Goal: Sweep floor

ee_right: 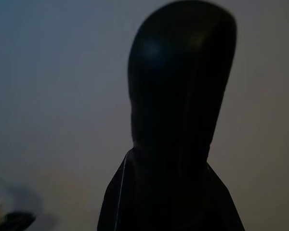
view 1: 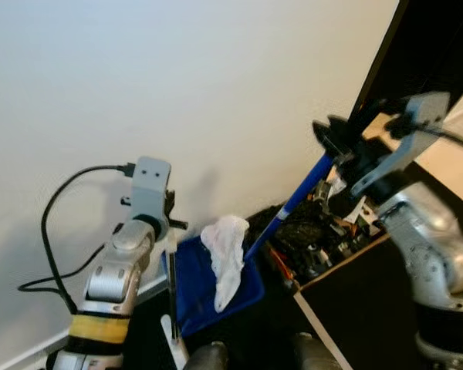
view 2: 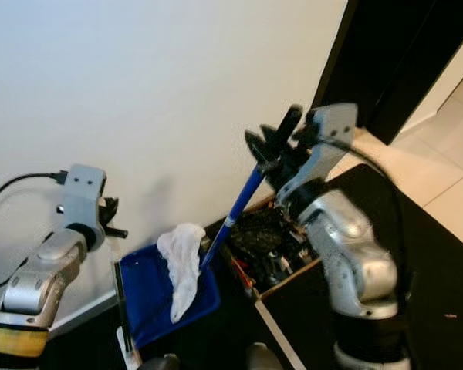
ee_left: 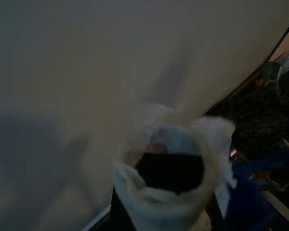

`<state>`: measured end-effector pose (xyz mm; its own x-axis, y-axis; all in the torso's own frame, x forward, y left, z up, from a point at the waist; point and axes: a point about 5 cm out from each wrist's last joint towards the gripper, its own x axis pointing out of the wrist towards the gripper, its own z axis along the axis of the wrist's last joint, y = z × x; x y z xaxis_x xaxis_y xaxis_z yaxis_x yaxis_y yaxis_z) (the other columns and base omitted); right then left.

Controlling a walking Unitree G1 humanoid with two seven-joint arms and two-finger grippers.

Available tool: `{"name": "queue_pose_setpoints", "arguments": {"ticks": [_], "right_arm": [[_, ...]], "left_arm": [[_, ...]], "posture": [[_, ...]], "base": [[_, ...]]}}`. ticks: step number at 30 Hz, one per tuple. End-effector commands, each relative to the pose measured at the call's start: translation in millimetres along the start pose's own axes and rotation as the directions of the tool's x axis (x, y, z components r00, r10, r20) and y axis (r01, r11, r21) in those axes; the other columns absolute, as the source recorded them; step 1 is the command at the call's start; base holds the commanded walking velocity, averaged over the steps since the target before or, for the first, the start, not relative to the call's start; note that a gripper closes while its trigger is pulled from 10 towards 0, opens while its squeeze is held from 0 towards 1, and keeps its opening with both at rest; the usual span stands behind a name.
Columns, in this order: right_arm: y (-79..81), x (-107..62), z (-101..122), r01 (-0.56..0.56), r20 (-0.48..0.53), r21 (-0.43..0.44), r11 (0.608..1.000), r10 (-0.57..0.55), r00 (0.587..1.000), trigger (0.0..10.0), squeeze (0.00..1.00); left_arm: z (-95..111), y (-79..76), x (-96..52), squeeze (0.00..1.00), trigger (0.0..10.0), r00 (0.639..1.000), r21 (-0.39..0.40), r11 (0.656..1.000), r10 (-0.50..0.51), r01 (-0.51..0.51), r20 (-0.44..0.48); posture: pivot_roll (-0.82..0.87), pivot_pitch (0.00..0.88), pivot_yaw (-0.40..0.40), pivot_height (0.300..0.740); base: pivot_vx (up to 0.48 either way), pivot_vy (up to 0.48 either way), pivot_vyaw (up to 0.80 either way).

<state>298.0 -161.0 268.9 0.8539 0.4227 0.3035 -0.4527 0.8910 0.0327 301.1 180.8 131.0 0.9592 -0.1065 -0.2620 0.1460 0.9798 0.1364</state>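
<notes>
step: moving loaded dustpan | right gripper (view 2: pixel 272 151) clamped on blue dustpan handle (view 2: pixel 233 210) – pan at its lower end | left gripper (view 1: pixel 172 213) fingers – cannot tell, at broom stick | blue dustpan (view 1: pixel 194 287) by wall holds white crumpled paper (view 1: pixel 226 256) | tip: short strokes toward pan, keep pan lip flat

A dark rounded handle end rises close before a plain pale wall (ee_right: pixel 53 96). A blurred white and dark scrap (ee_right: pixel 9 214) sits at one corner.
</notes>
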Motion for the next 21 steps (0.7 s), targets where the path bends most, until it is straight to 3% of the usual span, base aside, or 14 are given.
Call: {"name": "queue_pose_setpoints", "arguments": {"ticks": [1,3,6,14,18,21], "right_arm": [[-10.3,-2.5,21.1,0.042,0.060,-0.008,0.999,-0.041,0.997,10.0,0.00],[-12.0,-2.5,23.4,0.045,0.062,-0.010,0.999,-0.045,0.997,10.0,0.00],[-42.0,1.8,51.7,0.124,0.098,-0.044,0.991,-0.119,0.988,10.0,0.00],[-64.7,11.1,80.7,0.194,0.143,-0.116,0.974,-0.177,0.974,10.0,0.00],[-74.0,16.4,96.5,0.240,0.176,-0.206,0.949,-0.205,0.963,10.0,0.00],[-76.9,25.0,109.0,0.242,0.192,-0.340,0.909,-0.185,0.964,10.0,0.00]], "left_arm": [[-6.3,-1.8,0.0,0.00,10.0,1.000,0.028,1.000,0.011,-0.011,-0.017],[-6.7,-2.0,0.3,0.00,10.0,1.000,0.029,1.000,0.012,-0.012,-0.018],[-9.3,-2.8,2.2,0.00,10.0,1.000,0.029,1.000,0.012,-0.011,-0.028],[-9.5,-5.6,4.1,0.00,10.0,1.000,0.027,1.000,0.008,-0.008,-0.025],[-10.3,-7.4,3.7,0.00,10.0,1.000,0.024,1.000,0.007,-0.007,-0.023],[-11.5,-7.9,2.6,0.00,10.0,1.000,0.020,1.000,0.008,-0.008,-0.022]], "posture": [[0.08,0.119,0.023,0.740],[0.07,0.119,0.025,0.740],[0.07,0.121,0.029,0.740],[0.07,0.120,0.023,0.740],[0.08,0.120,0.021,0.740],[0.08,0.119,0.021,0.740]], "base": [[0.000,0.000,0.00],[0.000,0.000,0.00],[0.000,0.000,0.00],[0.000,0.000,0.00],[0.000,0.000,0.00],[0.000,0.000,0.00]]}}
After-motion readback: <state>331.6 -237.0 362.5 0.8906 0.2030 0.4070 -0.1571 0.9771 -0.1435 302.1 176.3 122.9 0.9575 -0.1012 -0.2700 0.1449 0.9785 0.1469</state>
